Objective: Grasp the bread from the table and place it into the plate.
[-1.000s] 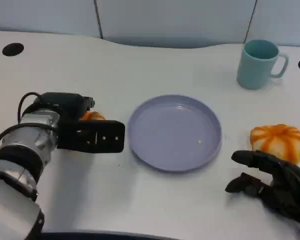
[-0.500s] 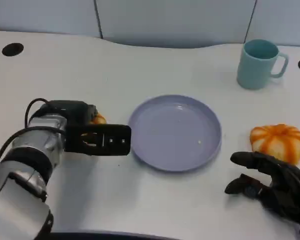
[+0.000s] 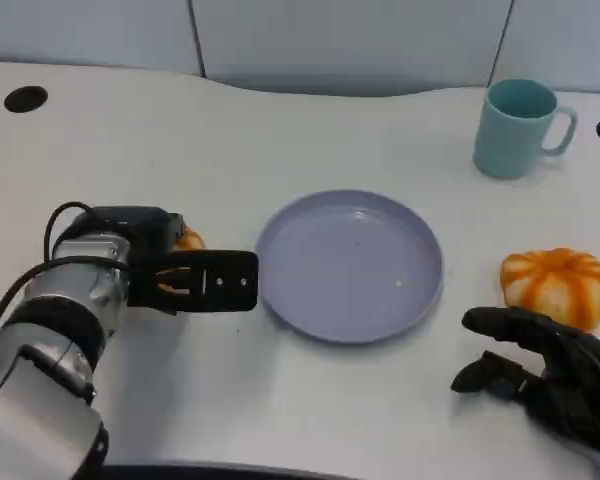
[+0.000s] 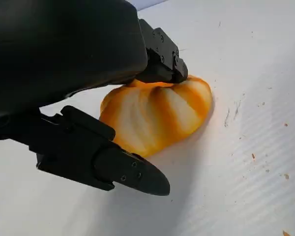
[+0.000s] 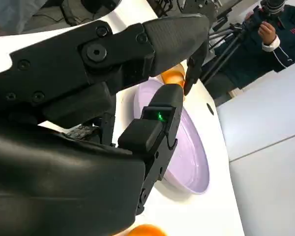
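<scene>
One orange-and-white striped bread roll (image 4: 155,115) sits inside my left hand (image 3: 185,272), a finger (image 4: 162,59) pressing its top and another lying under its near side, but the hand is still fully open and I am not yet closing the grasp. Its crust looks soft, plump and ridged, resting on the white table (image 3: 280,140). Next comes gripping it, lifting it and carrying it rightward to the round lilac plate (image 3: 349,264) just beyond my fingertips. Further right, my right hand (image 3: 545,375) rests empty, fingers loosely apart, near a second striped roll (image 3: 557,284).
</scene>
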Controlling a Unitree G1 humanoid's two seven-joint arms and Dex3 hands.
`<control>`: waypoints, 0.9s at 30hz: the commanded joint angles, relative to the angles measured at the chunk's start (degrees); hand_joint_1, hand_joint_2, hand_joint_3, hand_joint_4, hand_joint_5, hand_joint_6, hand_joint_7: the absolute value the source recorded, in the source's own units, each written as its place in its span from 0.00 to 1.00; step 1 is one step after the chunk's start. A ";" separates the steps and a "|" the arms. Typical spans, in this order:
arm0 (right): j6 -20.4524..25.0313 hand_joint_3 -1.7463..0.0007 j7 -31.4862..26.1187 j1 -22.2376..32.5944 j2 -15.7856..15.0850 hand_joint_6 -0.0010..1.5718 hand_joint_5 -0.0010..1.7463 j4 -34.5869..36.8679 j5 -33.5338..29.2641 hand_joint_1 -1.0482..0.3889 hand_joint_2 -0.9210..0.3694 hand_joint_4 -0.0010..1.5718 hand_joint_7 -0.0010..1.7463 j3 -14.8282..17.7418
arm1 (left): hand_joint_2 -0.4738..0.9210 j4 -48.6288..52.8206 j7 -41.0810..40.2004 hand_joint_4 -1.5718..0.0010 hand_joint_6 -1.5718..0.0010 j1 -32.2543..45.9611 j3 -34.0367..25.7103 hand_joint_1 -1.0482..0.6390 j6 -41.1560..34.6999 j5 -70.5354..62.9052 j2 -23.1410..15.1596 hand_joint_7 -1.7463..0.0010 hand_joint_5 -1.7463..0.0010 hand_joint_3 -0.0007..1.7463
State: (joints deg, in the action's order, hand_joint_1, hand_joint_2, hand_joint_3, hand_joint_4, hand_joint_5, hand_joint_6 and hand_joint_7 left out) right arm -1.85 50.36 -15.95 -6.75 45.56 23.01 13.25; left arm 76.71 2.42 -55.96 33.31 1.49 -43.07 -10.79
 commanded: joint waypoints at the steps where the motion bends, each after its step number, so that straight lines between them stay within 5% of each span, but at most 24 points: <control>1: 0.70 0.91 -0.22 1.17 -0.43 0.56 0.66 1.27 -0.22 0.48 0.00 0.41 0.20 0.07 | 0.92 0.76 -0.49 0.90 0.83 -0.04 0.63 0.31 -0.96 -0.28 0.04 1.00 0.99 0.00; 19: 2.82 0.93 0.11 1.64 -0.80 0.56 0.64 0.13 0.40 0.48 0.00 0.43 0.19 0.36 | 0.91 1.36 -8.15 0.77 0.71 2.83 -0.41 0.42 -0.61 1.05 0.89 0.98 0.96 0.00; 23: 2.63 0.92 -0.17 1.92 -0.77 0.56 0.64 -0.31 0.23 0.49 0.00 0.42 0.19 0.27 | 0.93 1.38 -10.43 0.69 0.59 3.68 -1.05 0.46 0.34 1.48 0.71 0.97 0.95 0.00; 25: 2.33 0.92 -0.30 2.09 -0.80 0.55 0.64 -0.55 0.03 0.48 0.00 0.42 0.19 0.16 | 0.96 1.43 -12.03 0.52 0.49 3.99 -0.86 0.50 0.92 1.03 0.50 0.97 0.79 0.00; 27: 2.24 0.91 0.12 2.04 -0.82 0.55 0.64 -0.28 0.21 0.48 0.00 0.42 0.19 0.26 | 0.97 1.53 -12.90 0.49 0.43 4.13 -0.69 0.51 1.29 0.77 0.40 0.98 0.68 0.00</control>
State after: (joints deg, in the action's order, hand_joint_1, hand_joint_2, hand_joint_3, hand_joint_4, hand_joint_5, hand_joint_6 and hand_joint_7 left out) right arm 0.03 50.80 -15.41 -7.03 44.54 23.49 13.42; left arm 77.52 -10.08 -53.46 32.48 2.24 -42.26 -9.71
